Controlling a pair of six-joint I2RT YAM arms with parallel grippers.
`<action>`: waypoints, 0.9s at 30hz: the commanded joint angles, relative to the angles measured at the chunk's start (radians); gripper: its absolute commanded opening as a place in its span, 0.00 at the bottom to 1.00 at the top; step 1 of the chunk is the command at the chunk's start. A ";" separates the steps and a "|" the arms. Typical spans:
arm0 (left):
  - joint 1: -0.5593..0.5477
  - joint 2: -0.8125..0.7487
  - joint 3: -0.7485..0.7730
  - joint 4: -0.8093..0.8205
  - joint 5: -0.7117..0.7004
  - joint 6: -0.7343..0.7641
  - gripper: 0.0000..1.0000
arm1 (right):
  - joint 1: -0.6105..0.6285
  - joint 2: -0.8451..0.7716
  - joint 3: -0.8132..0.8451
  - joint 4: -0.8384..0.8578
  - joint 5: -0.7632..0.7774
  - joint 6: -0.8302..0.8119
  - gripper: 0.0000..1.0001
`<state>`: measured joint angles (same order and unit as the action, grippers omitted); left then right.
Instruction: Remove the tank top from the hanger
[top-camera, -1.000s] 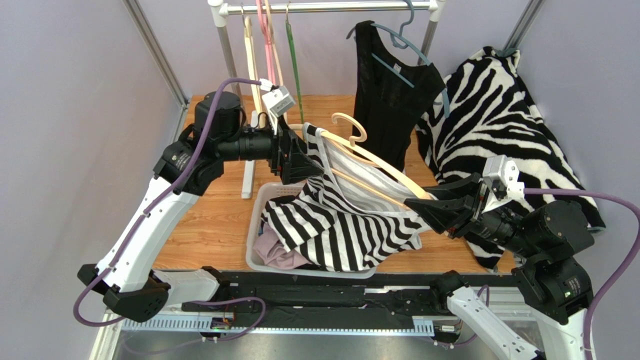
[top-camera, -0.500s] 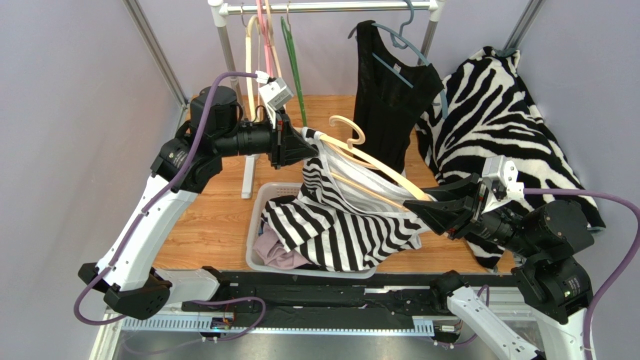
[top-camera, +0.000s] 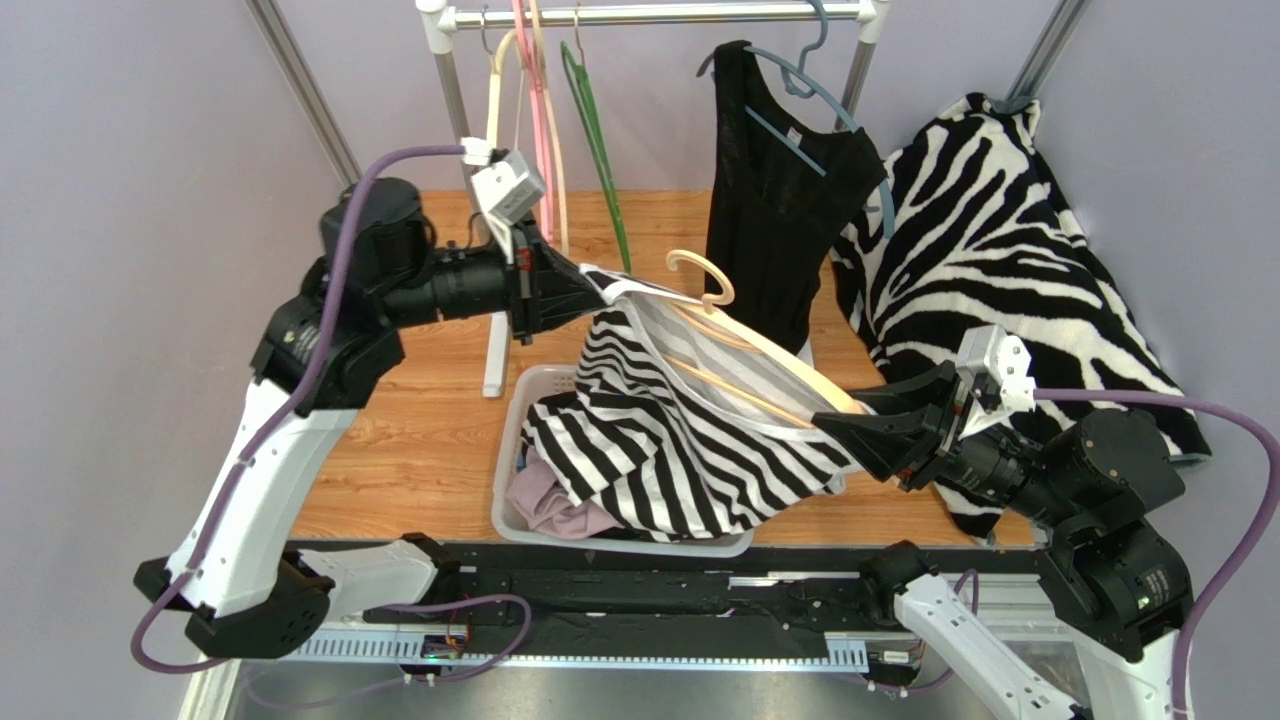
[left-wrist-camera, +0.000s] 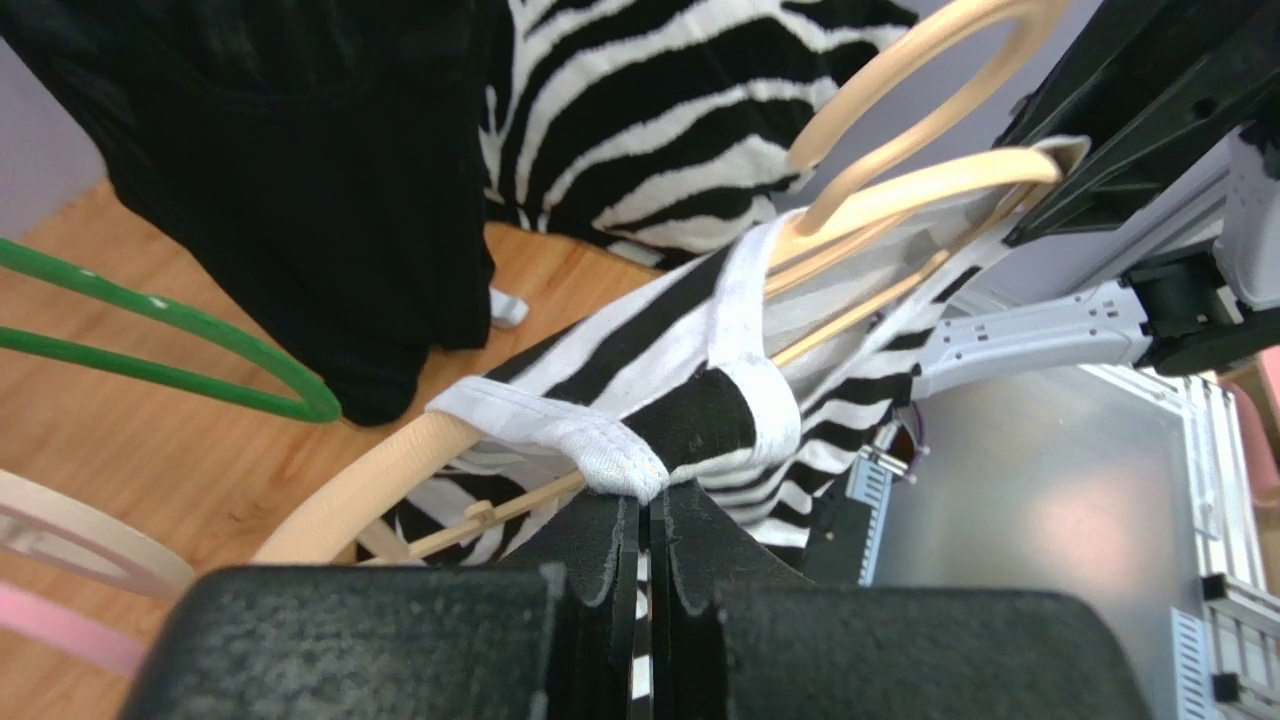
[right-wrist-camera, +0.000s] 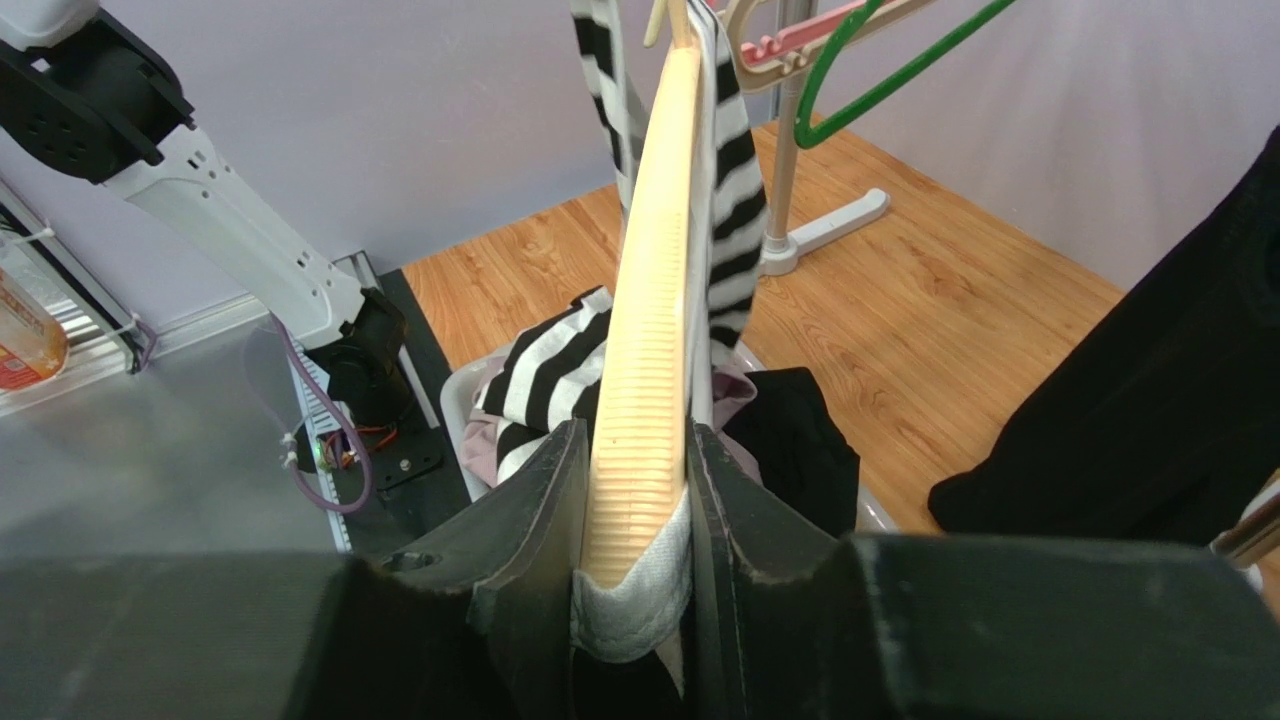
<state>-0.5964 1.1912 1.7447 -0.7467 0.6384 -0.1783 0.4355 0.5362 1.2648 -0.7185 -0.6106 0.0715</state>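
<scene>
Grip status: left gripper (left-wrist-camera: 649, 518) has its jaws pressed fully together on the white-edged shoulder strap (left-wrist-camera: 601, 443) of the black-and-white striped tank top (top-camera: 676, 435), right where the strap crosses one arm of the cream wooden hanger (top-camera: 759, 342). Right gripper (right-wrist-camera: 639, 503) jaws are narrow, clamped on the ribbed opposite end of that hanger. A bit of white fabric looks caught in the same pinch.

Top is on the hanger, held in the air between the two arms, with its lower part drooping into the basket below.

Step in hand, as I read it: peel the left strap off the hanger tip.
- Pull outward along the hanger arm and past its end, not straight up; lifting would just drag the hanger along.
- Right arm should hold the hanger rigid, maybe dip the left tip a little so the strap slides off.
- Green wire hanger (left-wrist-camera: 166, 353) hangs close to the left wrist, so there's a snag risk on a wide swing.
- Far shoulder likely won't release while fabric sits under the right fingers; expect a regrip.

White plastic laundry basket (top-camera: 508, 480) holds a pale pink garment (top-camera: 549, 507) on its left side, with the striped top's bottom draped over the rest. Can't tell what's underneath.
</scene>
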 joint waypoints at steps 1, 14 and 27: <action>0.036 -0.079 0.073 0.004 -0.014 0.025 0.00 | 0.003 -0.050 0.010 -0.030 0.051 -0.038 0.00; 0.115 -0.131 -0.100 -0.019 -0.178 0.086 0.00 | 0.002 -0.140 0.165 -0.147 -0.099 -0.044 0.00; 0.147 -0.134 -0.253 -0.068 -0.146 0.125 0.00 | 0.003 -0.229 0.141 -0.021 0.069 -0.056 0.00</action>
<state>-0.5037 1.0660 1.5593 -0.7891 0.5762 -0.1177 0.4347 0.3870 1.4075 -0.9100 -0.6472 0.0162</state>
